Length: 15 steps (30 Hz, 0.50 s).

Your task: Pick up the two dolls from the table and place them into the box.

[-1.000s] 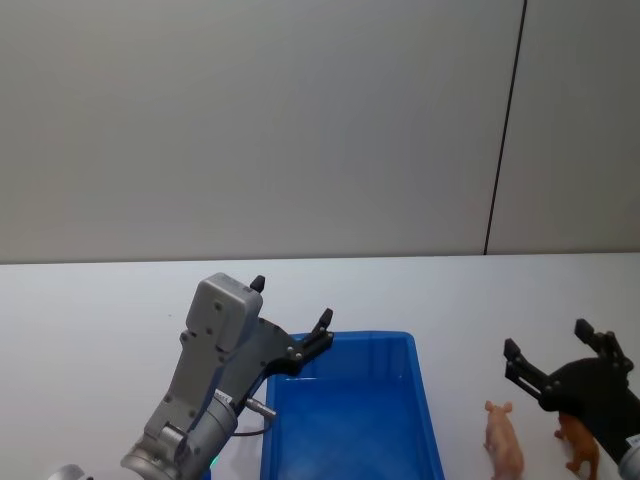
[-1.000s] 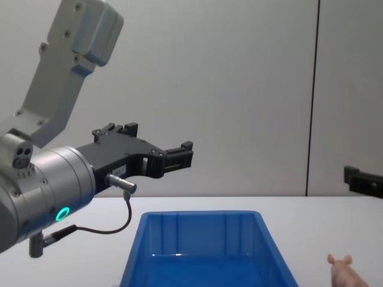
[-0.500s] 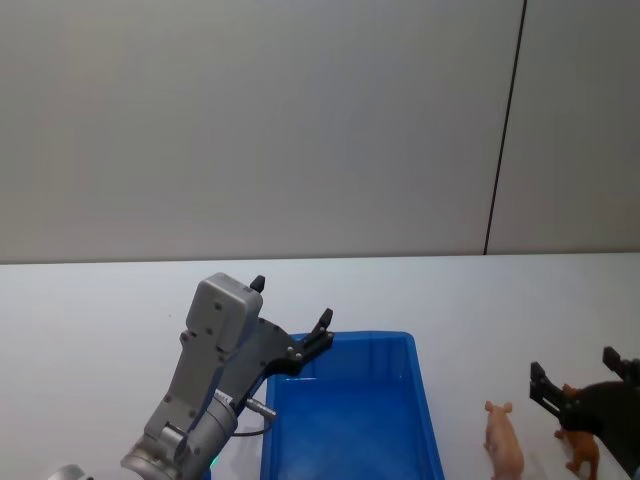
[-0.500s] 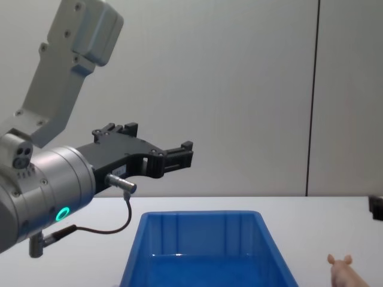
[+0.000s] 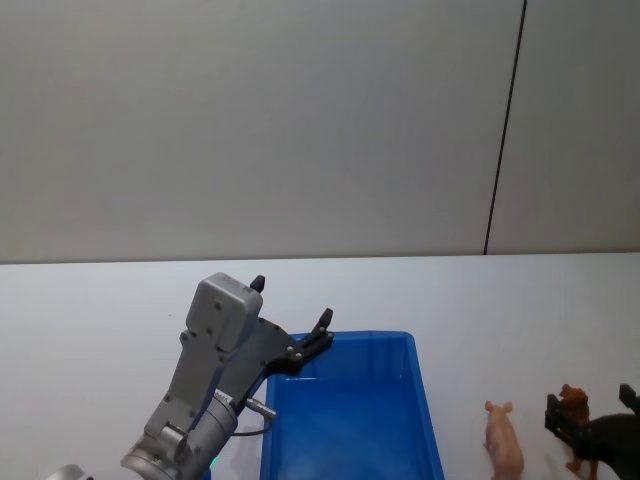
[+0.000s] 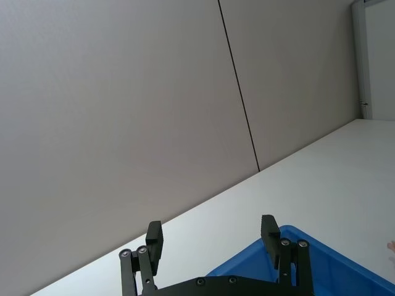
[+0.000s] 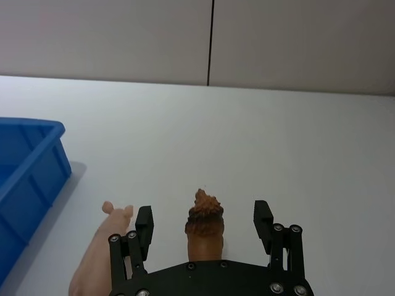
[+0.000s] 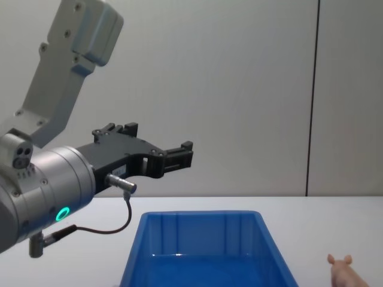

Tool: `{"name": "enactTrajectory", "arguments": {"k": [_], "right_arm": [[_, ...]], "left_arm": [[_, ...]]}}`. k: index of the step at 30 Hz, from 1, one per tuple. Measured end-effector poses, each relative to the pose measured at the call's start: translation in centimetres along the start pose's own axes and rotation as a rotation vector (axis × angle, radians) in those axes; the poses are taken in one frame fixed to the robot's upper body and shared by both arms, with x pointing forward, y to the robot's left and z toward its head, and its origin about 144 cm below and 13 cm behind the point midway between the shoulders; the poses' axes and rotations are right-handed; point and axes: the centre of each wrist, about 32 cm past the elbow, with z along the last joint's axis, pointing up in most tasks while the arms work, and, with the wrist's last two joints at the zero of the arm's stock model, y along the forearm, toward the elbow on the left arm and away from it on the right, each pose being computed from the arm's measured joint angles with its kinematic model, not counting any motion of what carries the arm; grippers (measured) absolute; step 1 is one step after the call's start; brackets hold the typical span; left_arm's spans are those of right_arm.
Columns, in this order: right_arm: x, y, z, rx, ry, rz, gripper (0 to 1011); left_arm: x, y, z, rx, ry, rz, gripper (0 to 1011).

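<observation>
Left gripper (image 6: 212,229): held up in the air over the far left corner of the box; fingers spread wide apart; nothing between them.
Box (image 5: 425,400): blue, sitting on the table in front of the robot, just right of the left arm; neither doll is inside.
Pink pig doll (image 5: 504,445): on the table to the right of the box, apart from its wall; head end toward the far wall; it lies just outside the right gripper's nearer finger, not between the fingers.
Brown doll (image 7: 205,228): on the table just right of the pink pig doll; it stands midway between the right gripper's two fingers, with a gap on each side.
Right gripper (image 7: 203,213): down low at the table's right side; fingers wide apart around the brown doll, touching nothing; not gripping.
Table (image 7: 296,135): white and flat; bare beyond the dolls.
</observation>
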Motion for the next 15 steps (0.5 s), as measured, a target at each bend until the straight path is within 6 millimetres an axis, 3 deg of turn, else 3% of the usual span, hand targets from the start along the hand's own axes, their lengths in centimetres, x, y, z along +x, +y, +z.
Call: {"name": "enactTrajectory", "arguments": {"k": [12, 15], "right_arm": [[0.1, 0.4, -1.5, -0.076, 0.024, -0.002, 1001], [0.1, 0.5, -1.9, -0.095, 0.029, 0.001, 947]], "left_arm": [[0.0, 0.0, 0.0, 0.000, 0.000, 0.000, 1003], [0.0, 0.0, 0.0, 0.000, 0.000, 0.000, 1003]]}}
